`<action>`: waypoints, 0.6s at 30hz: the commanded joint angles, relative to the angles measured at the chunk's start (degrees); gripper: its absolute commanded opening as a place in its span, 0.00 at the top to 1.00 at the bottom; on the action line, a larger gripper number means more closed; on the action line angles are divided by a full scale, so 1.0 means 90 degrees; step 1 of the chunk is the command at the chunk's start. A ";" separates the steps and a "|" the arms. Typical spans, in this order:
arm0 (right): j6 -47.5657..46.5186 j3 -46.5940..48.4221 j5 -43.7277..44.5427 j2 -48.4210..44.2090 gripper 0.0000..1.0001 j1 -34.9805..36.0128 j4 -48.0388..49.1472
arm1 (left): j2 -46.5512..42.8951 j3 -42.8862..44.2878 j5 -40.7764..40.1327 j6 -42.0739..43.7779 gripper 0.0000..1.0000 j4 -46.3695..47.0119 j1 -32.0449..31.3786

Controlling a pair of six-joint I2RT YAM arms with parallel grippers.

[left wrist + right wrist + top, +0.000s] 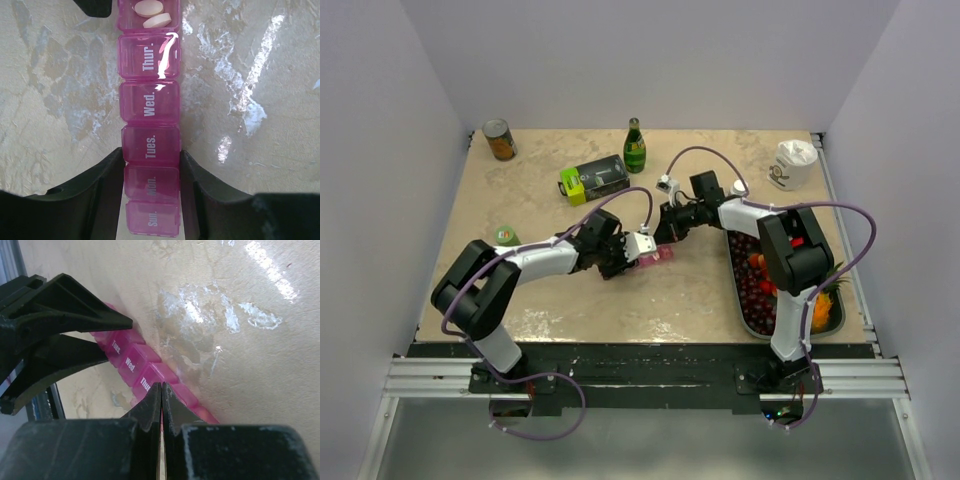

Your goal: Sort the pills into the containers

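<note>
Closest to the lens in the left wrist view, the matte black fingers (100, 185) of the left gripper (151, 167) are pinching the strip (148, 100) from both sides. They are pressing on its long edges about the "Mon." and "Tues." cells. The strip is lying flat on the table (260, 150). It is a slim run of square, translucent pink plastic cells with rounded corners and white day lettering. The lids from "Sun." to "Thur." are sitting closed and catching glare. The cell beyond "Thur." is showing its inside, where two pills (149, 7), smooth pale pink ovals, are lying. The table top is gleaming with a glossy, beige, marble-like pattern.

The right gripper (161, 400) is hanging over the strip near the "Thur." cell. Its two black, wedge-shaped fingers are pressing flat together with nothing between them. Whether the tips are touching the plastic cannot be told.

In the top view the strip is sitting mid-table, between the two grippers. Farther back a black-and-lime box (593, 178), a green glass bottle (635, 146) and a can (500, 139) are resting. An oblong grey tray (738, 292) is lying at the right, holding fruit.
</note>
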 commanded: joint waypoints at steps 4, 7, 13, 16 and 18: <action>-0.0996 0.0516 0.0749 -0.0117 1.00 0.0229 -0.1123 | 0.0352 0.0252 -0.0300 -0.0436 0.88 -0.0313 0.0163; -0.1075 0.0594 0.1129 -0.0088 1.00 0.0336 -0.1269 | 0.0401 0.0311 -0.0397 -0.0583 0.88 -0.0362 0.0192; -0.1016 0.0711 0.1862 0.0098 1.00 0.0424 -0.1406 | 0.0538 0.0447 -0.0505 -0.0837 0.88 -0.0440 0.0222; -0.1036 0.0770 0.1864 0.0156 1.00 0.0415 -0.1465 | 0.0558 0.0438 -0.0505 -0.0866 0.88 -0.0450 0.0222; -0.1162 0.0770 0.1543 -0.0009 1.00 0.0415 -0.1475 | 0.0558 0.0438 -0.0505 -0.0847 0.88 -0.0450 0.0212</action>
